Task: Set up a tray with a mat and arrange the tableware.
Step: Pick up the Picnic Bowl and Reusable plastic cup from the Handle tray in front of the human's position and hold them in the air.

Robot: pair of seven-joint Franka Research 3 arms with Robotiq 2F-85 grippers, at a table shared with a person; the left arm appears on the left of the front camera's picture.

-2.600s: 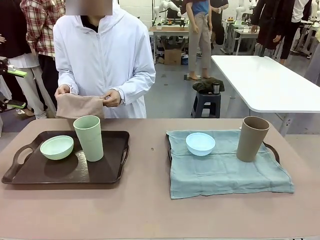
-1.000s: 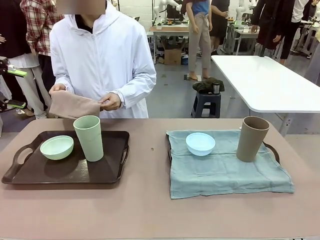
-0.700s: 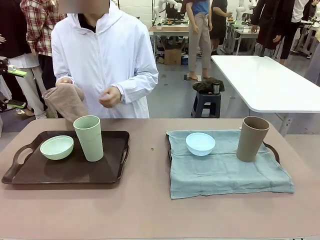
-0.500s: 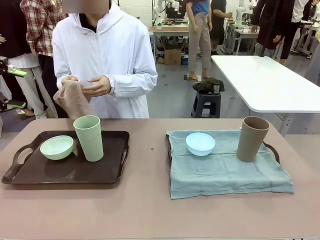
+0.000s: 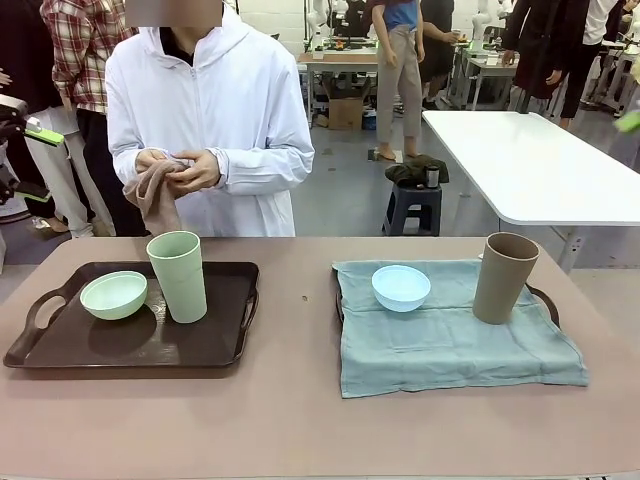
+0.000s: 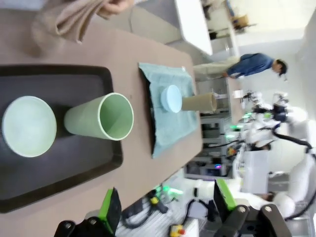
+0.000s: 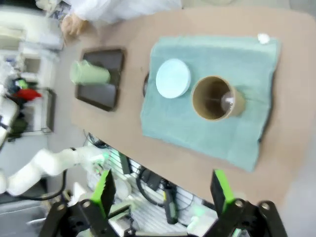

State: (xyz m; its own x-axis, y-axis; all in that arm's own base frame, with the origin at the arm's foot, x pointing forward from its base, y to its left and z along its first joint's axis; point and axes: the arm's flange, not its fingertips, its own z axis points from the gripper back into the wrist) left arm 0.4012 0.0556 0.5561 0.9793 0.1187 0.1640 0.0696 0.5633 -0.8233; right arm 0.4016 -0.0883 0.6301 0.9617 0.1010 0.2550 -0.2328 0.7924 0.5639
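Over the tabletop (image 5: 300,420), left claw (image 6: 166,210) and right claw (image 7: 163,192) hang open, empty. Green bowl (image 5: 113,294) and green cup (image 5: 178,276) stand on the dark tray (image 5: 60,345) at frame left; blue bowl (image 5: 401,287) and brown cup (image 5: 504,277) on the teal mat (image 5: 450,350), right.

Second tray (image 5: 545,298), apparently dark, mostly under mat (image 5: 450,345)

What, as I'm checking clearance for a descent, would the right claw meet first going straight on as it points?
Most likely the teal cloth mat, near the light blue round bowl and tall brown handleless cup. The open right claw hangs high above, so the spot is unsure.
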